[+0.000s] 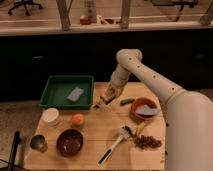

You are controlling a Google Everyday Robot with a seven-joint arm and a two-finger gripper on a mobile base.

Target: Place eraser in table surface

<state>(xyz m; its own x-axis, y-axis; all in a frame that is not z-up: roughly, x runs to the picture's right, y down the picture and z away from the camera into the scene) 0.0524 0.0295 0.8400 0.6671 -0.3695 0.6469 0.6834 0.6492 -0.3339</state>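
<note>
In the camera view you are looking down at the table surface (100,131), a light wooden top with plank seams. 1 white arm is reaching in from the right of the picture, bending high at its elbow and angling down toward the left. The gripper (106,98) is hanging low over the boards, just right of the lower right corner of the green tray (49,86).

The eraser (99,105) is showing right at the gripper's tip as a small block, pale above and dark below, close beside that tray corner. You cannot tell whether it is resting on the wood or hanging just above it. You also cannot tell whether the gripper is clamped on it or loose of it.

Inside the tray, 1 grey-blue sponge pad (75,94) is lying near the middle. A small green object (126,101) is lying just right of the gripper, with an orange-red bowl (136,114) beyond it.

An orange fruit (77,120) is sitting near the eraser on the front left side, beside a white cup (50,116). A dark bowl (69,142) is standing in front of the fruit. A brush (115,142) is lying diagonally toward the front.
</note>
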